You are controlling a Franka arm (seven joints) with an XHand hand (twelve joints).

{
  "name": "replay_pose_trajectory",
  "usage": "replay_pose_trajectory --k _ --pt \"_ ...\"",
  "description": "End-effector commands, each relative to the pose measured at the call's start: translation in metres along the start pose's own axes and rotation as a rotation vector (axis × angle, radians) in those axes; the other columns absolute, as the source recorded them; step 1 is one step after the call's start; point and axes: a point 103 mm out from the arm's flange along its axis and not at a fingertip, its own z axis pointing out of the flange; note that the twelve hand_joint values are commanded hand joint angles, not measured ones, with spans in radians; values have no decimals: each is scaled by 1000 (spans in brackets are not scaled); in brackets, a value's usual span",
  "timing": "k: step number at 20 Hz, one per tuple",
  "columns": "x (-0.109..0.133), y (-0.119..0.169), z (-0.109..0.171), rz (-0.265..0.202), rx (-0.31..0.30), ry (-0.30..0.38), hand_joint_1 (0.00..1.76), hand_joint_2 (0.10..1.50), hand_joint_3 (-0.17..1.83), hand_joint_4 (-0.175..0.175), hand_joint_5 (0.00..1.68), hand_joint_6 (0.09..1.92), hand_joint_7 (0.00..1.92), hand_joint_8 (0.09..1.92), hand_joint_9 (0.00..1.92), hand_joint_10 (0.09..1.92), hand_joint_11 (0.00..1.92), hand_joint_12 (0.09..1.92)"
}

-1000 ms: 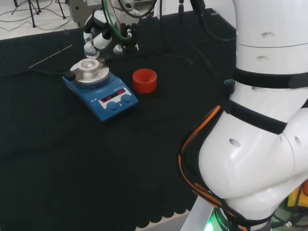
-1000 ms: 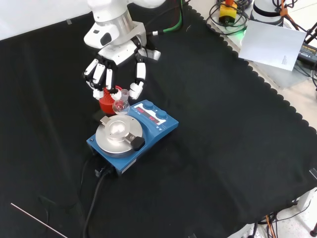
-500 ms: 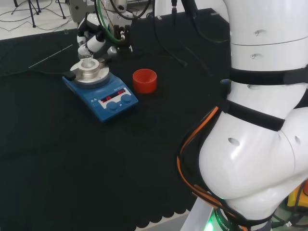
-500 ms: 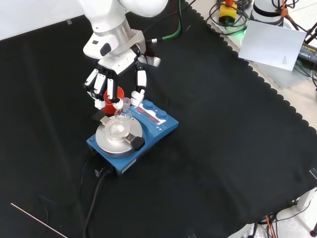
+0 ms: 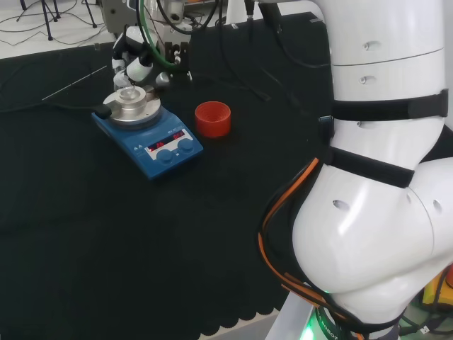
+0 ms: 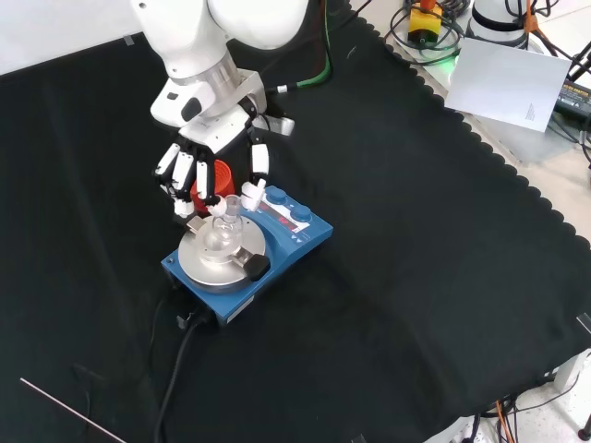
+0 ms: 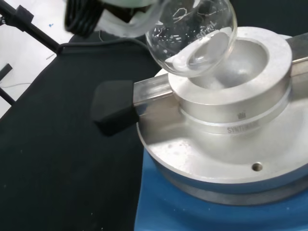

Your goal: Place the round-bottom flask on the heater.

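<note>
In the head view, the hand [image 5: 139, 62] hangs over the far side of the blue heater [image 5: 147, 131], which sits toward the far left part of the bench [image 5: 106, 234]. Its fingers are curled around the neck of the round-bottom flask [image 5: 128, 91], whose bulb sits just over the metal block [image 5: 132, 105]. A red ribbed ring [image 5: 213, 118] stands just beside the heater, to its right.

In the front view, the hand [image 6: 208, 171] comes down from the top, fingers [image 6: 256, 171] pinching the flask [image 6: 225, 221] over the block's bowl [image 6: 220, 251]. The red ring [image 6: 221, 173] shows behind the fingers.

In the wrist view, the clear bulb [image 7: 192, 36] hovers tilted above the round hollow [image 7: 236, 70] of the block; contact cannot be told. A black knob [image 7: 113, 106] juts from the block's side.
</note>
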Motion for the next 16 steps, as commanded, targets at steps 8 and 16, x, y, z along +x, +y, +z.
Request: replay_pose_trajectory --k 8,16 --pt "-18 5 3 7 15 16 1074 710 708 175 1105 987 515 539 660 518 252 1317" --pt "-17 12 9 16 32 17 1075 709 708 175 1105 986 515 539 660 518 252 1317"
